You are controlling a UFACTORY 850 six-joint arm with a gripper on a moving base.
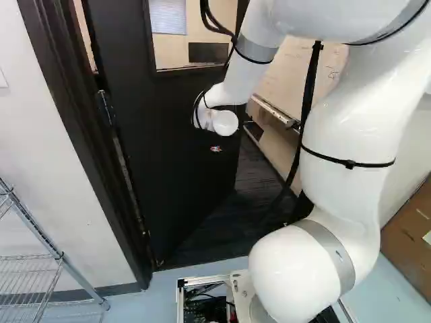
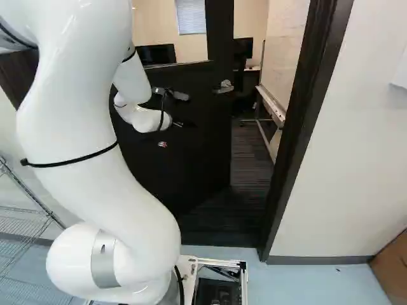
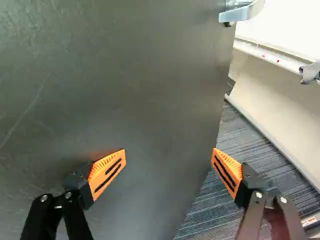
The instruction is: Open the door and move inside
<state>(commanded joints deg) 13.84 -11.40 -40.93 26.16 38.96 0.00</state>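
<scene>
The dark door (image 1: 175,155) stands partly open, swung inward from its hinges at the left of the left base view. In the right base view my gripper (image 2: 180,124) is in front of the door (image 2: 191,159), largely hidden by the wrist, below the door handle (image 2: 224,88). In the wrist view my gripper (image 3: 168,154) is open with nothing gripped. One finger is over the door face (image 3: 125,90), the other out past the door's free edge. The handle (image 3: 240,11) lies farther ahead, near that edge. Whether a finger touches the door, I cannot tell.
The door frame (image 2: 305,121) bounds a gap beside the door's free edge, with dark carpet (image 2: 251,171) beyond. Inside, a whiteboard (image 2: 283,57) stands along the right. A wire rack (image 1: 40,262) is at the left, a brown box (image 1: 411,235) at the right.
</scene>
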